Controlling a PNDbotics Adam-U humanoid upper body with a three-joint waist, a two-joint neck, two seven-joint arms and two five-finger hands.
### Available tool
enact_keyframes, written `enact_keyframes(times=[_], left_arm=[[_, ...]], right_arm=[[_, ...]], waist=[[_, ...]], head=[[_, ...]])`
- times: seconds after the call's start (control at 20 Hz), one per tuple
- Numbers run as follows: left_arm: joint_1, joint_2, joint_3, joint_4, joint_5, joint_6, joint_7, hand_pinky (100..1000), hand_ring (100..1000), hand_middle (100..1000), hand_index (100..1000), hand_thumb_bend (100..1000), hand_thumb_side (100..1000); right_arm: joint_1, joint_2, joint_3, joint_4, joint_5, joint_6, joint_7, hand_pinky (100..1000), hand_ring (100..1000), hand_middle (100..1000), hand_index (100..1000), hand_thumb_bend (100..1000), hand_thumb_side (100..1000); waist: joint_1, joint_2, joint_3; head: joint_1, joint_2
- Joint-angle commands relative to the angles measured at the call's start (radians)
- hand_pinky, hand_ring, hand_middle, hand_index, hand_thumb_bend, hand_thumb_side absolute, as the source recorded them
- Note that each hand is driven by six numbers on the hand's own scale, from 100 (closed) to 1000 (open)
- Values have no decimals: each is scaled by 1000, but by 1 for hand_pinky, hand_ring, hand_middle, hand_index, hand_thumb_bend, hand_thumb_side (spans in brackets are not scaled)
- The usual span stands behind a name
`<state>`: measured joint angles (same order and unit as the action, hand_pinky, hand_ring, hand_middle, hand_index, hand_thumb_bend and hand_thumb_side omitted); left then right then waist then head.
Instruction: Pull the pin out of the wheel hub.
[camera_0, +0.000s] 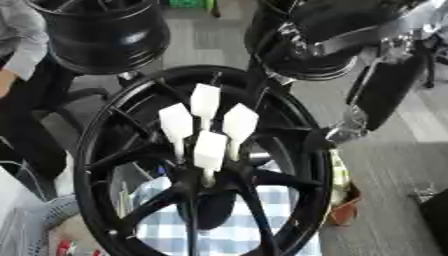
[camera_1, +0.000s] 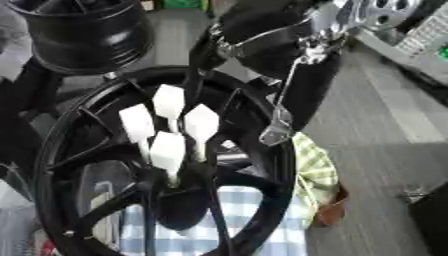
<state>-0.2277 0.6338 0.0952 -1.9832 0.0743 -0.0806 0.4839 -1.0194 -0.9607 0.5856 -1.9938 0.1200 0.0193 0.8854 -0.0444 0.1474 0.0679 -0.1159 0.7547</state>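
Wheel hub: black spoked rim, lying flat, face up, so its centre is reachable from above. Pins: four white-headed, clustered in the hub centre, heads projecting outward, none drawn yet. Right arm: black, looming over the rim's upper right; its hand is open. Left hand: unseen. Checked cloth beneath the spokes.

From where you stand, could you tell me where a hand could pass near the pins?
The gaps between the spokes left of the four white pins look open. On the right, the robot's right arm crowds the wheel rim.
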Motion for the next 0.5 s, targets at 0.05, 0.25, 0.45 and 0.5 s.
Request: enact_keyframes(times=[0.05,0.25,0.45,0.5], left_arm=[[-8,27,0,-17,4,-2,-8,743,835,760,909,429,699],[-8,23,-1,-17,7,-1,-10,742,835,757,907,425,702],[-11,18,-3,-17,10,-1,-12,742,835,755,906,421,705],[-12,17,-4,-17,11,-1,-13,742,835,755,905,420,705]], right_arm=[[-1,-9,-16,-6,10,28,-15,867,843,801,857,396,260],[28,-6,-12,-6,8,65,-47,870,848,804,862,355,256],[40,10,-5,-6,16,87,-73,870,850,808,862,344,276],[39,14,-2,-6,29,88,-74,869,851,809,863,353,283]], waist=[[4,-8,1],[5,1,6],[8,12,10],[8,15,10]], head=[[7,-10],[8,-16],[9,-26],[8,-28]])
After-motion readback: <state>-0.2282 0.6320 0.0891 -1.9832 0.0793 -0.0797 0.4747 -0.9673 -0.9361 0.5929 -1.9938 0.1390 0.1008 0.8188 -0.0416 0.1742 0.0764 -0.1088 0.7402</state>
